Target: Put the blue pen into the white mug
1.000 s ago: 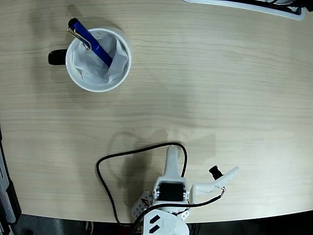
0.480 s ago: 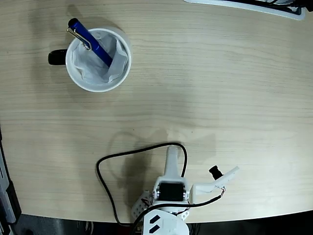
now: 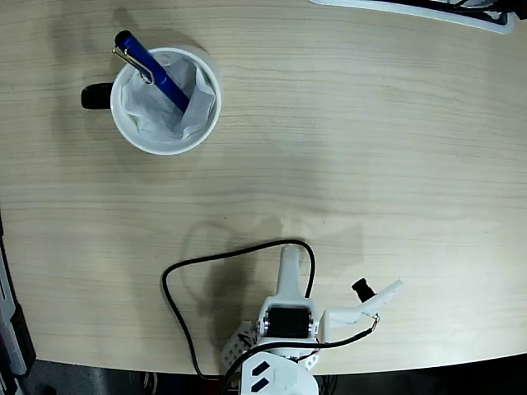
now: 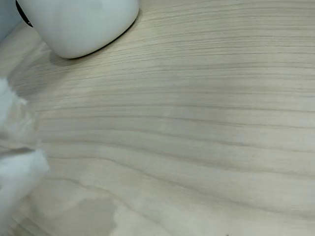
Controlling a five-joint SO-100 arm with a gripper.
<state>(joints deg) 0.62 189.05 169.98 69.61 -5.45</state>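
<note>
The white mug (image 3: 165, 148) stands at the far left of the table in the fixed view, its black handle (image 3: 96, 97) pointing left. The blue pen (image 3: 152, 70) leans inside it on the crumpled white paper, with its clipped cap sticking out over the upper left rim. My gripper (image 3: 289, 253) is folded back over the arm's base at the table's near edge, far from the mug, and looks shut with nothing in it. The wrist view shows the mug's lower wall (image 4: 83, 24) at the top left and blurred white fingers (image 4: 19, 172) at the left edge.
A black cable (image 3: 177, 280) loops on the table left of the arm's base. A white flat object (image 3: 412, 10) lies along the far right edge. A dark grey item (image 3: 8, 321) sits at the left border.
</note>
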